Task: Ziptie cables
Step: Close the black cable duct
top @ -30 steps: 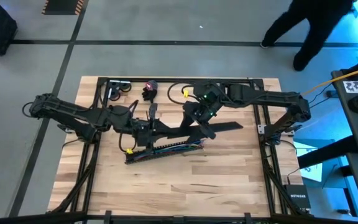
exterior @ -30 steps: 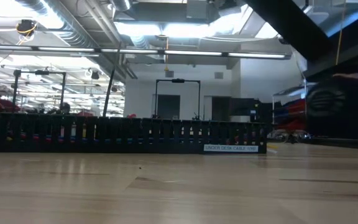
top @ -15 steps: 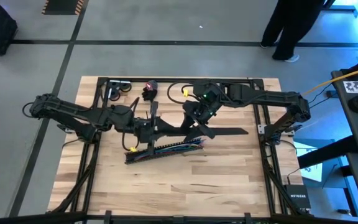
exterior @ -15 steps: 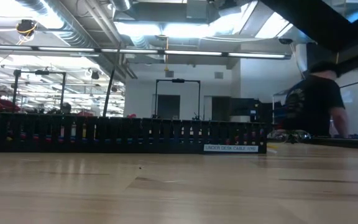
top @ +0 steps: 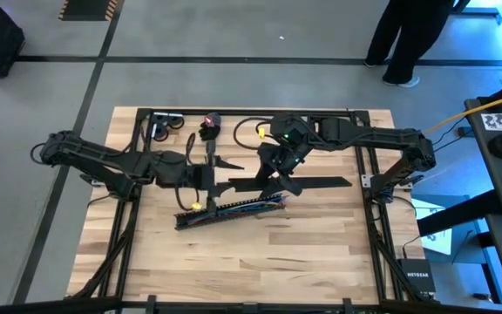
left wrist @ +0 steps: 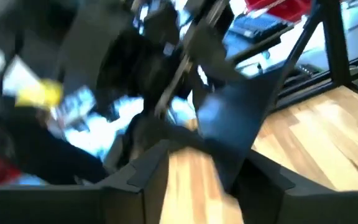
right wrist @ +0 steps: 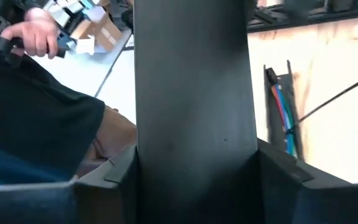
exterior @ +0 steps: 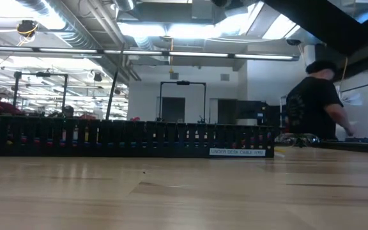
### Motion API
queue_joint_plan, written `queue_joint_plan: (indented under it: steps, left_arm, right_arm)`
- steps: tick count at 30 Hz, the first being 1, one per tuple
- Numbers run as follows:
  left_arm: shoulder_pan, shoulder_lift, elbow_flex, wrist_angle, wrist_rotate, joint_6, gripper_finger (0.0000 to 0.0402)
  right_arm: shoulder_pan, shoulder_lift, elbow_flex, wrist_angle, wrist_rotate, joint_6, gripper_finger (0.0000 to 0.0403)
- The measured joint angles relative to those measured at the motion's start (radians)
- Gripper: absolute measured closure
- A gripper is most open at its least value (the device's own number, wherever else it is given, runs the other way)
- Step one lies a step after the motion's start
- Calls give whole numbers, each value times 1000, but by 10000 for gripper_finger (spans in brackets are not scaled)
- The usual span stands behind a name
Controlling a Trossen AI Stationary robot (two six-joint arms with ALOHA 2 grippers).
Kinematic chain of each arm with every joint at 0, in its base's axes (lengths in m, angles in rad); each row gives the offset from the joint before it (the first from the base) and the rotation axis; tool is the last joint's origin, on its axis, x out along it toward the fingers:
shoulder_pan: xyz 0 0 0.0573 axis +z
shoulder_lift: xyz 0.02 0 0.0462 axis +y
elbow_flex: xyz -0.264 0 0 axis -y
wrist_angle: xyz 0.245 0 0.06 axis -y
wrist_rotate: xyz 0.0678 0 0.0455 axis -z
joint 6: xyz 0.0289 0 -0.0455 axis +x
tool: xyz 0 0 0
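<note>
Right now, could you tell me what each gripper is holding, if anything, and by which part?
The right gripper is closed on the flat black cover strip, which runs lengthwise between its fingers, near the strip's left end. The left gripper stands open with nothing between its fingers.

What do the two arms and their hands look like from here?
Both arms are dark, jointed and slim, with black cables looped along them. The left hand has angular black fingers; the right hand looks alike, with a small green light on its wrist.

Pale wood table [top: 260, 253], smooth; flat cover [right wrist: 194, 106] matt black plastic.
</note>
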Motion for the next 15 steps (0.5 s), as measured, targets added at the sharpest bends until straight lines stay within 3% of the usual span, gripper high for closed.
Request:
queue_joint_plan:
  steps: [9, 15]
  left_arm:
    - [0, -11, -1, -321, -16, -433, 208]
    - [1, -3, -20, -524, -14, -665, 215]
  right_arm:
    - [0, -1, 0, -143, 106, -75, 185]
    - [2, -1, 0, -348, 282, -154, 184]
